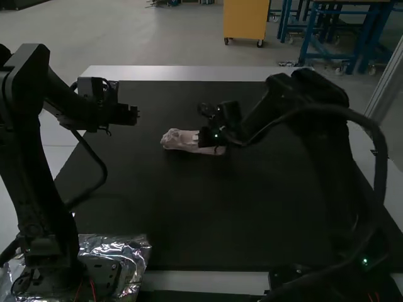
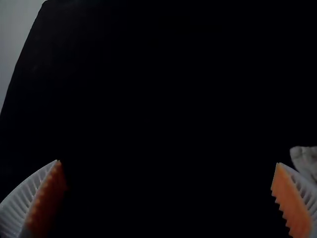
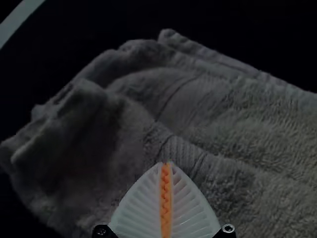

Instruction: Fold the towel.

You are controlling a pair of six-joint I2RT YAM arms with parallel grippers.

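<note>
Right claw (image 3: 166, 164) has its pads together over the towel (image 1: 181, 140), and I cannot tell whether its tips nip any cloth; the towel lies rumpled in a narrow strip toward the far middle of the desk (image 1: 189, 73). Left claw (image 2: 168, 162) stands wide open and empty to its left, so a good fold probably wants both claws on opposite ends, easing out wrinkles first; no lettering is readable on the cloth.

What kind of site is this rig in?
Probably a robotics lab or test workshop: two robot arms, the left arm and the right arm, stand at a table whose top is a black mat, with a bunched towel as the work item.
</note>
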